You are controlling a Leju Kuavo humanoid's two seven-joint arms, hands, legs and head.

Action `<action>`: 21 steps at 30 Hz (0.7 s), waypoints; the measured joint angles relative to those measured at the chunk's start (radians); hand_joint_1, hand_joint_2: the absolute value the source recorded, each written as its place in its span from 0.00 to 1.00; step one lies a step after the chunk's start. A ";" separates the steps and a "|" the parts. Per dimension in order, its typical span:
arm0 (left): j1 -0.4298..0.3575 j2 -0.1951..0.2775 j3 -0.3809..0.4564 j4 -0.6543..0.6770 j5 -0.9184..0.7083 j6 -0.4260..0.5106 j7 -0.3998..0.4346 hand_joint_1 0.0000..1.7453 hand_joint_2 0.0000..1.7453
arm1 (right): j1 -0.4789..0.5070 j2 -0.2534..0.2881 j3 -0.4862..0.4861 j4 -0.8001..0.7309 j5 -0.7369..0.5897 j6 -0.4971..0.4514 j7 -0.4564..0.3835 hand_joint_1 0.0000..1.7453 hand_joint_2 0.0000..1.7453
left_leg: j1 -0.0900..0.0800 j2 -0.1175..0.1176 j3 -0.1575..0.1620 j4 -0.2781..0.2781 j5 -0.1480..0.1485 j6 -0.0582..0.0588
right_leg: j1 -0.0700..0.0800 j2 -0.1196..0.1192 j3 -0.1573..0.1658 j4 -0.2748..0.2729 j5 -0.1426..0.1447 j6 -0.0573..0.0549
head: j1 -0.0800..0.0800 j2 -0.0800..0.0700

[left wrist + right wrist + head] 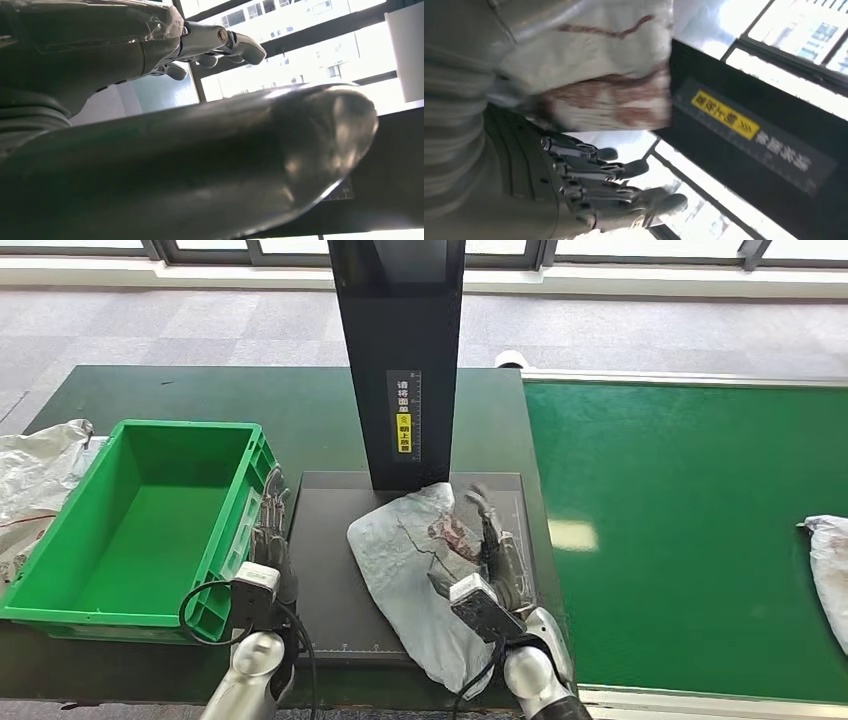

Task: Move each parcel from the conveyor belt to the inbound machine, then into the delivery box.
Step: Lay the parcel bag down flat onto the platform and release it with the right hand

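A crumpled grey parcel with a dark red patch lies on the black platform of the inbound machine, in front of its black column. My right hand stands at the parcel's right edge, fingers stretched out and apart. In the right wrist view the parcel lies against the thumb side of the hand, and a gap shows between it and the fingers. My left hand hovers at the platform's left edge beside the green delivery box, its fingers extended and holding nothing.
The green box is empty and sits left of the platform. Another grey parcel lies on the green conveyor belt at the far right. Crumpled plastic bags lie left of the box. The column carries a yellow label.
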 joint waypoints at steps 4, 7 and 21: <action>0.004 0.015 0.000 -0.011 -0.003 -0.035 0.012 0.00 0.00 | 0.118 -0.057 -0.016 -0.234 -0.034 0.043 0.013 0.00 0.50 | 0.000 0.000 -0.001 0.000 0.000 0.000 | 0.000 0.000 0.000 0.000 0.000 0.000 | 0.000 0.000; 0.007 0.023 0.000 -0.020 -0.016 -0.044 0.013 0.00 0.00 | 0.181 -0.083 -0.031 -0.368 -0.048 0.062 0.020 0.00 0.00 | 0.000 0.001 -0.001 0.000 -0.001 0.000 | 0.000 0.000 -0.001 0.000 0.000 0.000 | 0.000 0.000; 0.072 0.037 -0.002 -0.107 -0.203 -0.003 0.080 0.00 0.00 | 0.301 -0.107 -0.157 -0.629 -0.225 0.143 -0.048 0.00 0.00 | 0.000 0.001 0.000 0.000 -0.001 0.000 | 0.000 0.000 -0.001 0.000 0.000 0.000 | 0.000 0.000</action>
